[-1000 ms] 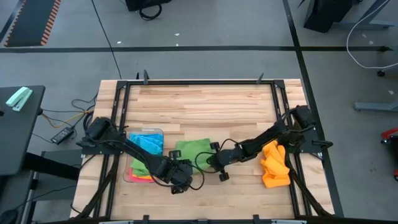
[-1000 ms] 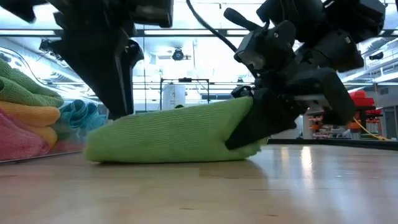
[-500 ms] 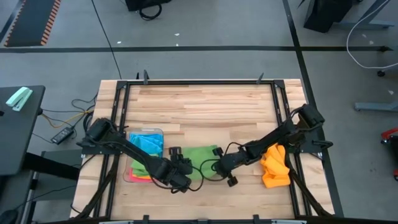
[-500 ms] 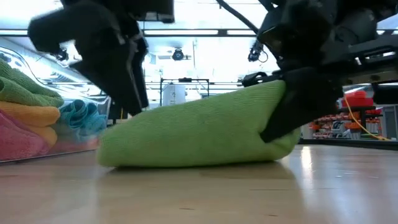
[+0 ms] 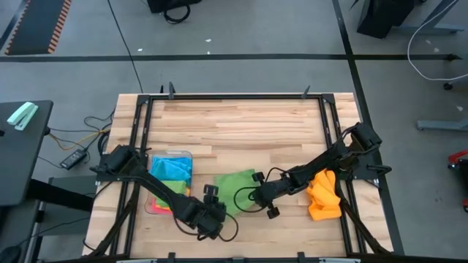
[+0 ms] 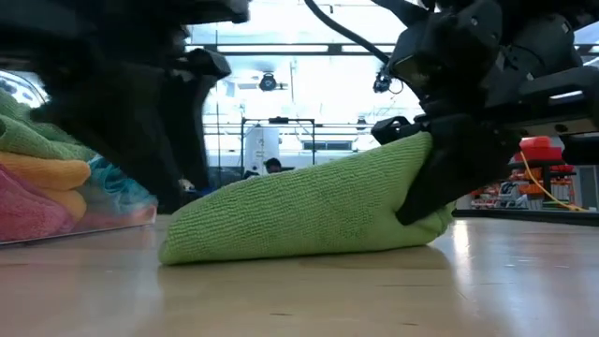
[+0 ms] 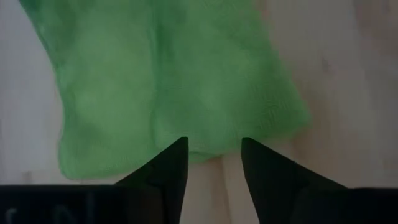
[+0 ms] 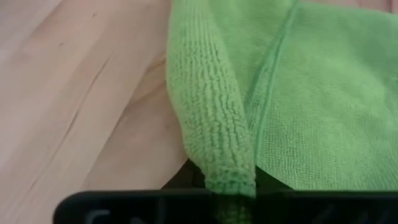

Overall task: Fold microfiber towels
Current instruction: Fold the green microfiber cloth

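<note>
My left hand [image 7: 211, 163]: near the front edge of the counter [image 5: 241, 120], just in front of the green towel [image 5: 235, 187]. The two fingers are spread with a gap between them and nothing is in it; the towel edge lies just past the tips.
Change on my left side: a second ago this hand was beside the left end of the towel and close against it. Now it has drawn back toward the front edge and is off the cloth.
Green towel: it lies in the middle front of the counter, doubled over. In the low view it is low at the left end and lifted at the right end.
My right hand [image 5: 257, 195]: at the right end of the towel, pressed together and pinching the folded edge; the right wrist view shows the fold going down between my fingers.
Change on my right side: the towel with my right hand moved a little to the right and then stayed.
Meaning for the task: I judge one fold of the green towel is made, and my left hand is free for a new grip.
Clear tray [image 5: 157, 205]: left of the towel, with blue, green, orange and pink towels in it.
Orange towels [image 5: 322, 193]: a crumpled heap at the right side, still to fold.
Writing: I can read no brand, label or text.
</note>
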You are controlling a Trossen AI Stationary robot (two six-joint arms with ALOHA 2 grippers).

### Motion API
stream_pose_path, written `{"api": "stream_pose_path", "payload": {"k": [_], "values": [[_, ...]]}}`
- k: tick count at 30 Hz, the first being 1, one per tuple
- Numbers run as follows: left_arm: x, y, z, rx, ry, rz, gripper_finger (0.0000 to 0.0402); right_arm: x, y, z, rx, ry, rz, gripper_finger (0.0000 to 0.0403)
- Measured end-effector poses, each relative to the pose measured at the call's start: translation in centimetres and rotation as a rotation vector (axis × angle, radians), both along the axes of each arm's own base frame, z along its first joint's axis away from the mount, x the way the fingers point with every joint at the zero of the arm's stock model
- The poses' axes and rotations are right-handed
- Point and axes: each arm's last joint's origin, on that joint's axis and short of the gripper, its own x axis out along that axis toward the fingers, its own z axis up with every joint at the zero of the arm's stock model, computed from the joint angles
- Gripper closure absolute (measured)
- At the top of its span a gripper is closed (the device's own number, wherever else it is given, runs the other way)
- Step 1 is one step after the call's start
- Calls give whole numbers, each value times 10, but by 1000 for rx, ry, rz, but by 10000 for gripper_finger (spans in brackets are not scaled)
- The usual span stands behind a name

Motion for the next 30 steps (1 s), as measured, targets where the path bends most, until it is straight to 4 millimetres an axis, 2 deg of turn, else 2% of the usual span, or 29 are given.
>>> {"api": "stream_pose_path", "payload": {"k": [4,7,16,20,25,30], "values": [[-7,-10,0,5,-2,-26,238,2,-4,0,20,4,-47,395],[-9,-16,0,-21,-42,5,218,3,-7,0,44,6,-83,395],[-4,-22,-10,-102,-95,116,104,5,-11,1,92,2,-197,395],[-2,-24,-16,-109,-96,128,69,3,-11,8,137,-2,-220,395],[3,-23,-19,-108,-160,175,56,2,-11,19,164,-27,-229,395],[8,-21,-28,-63,-204,222,56,1,-11,20,176,-22,-236,395]]}}
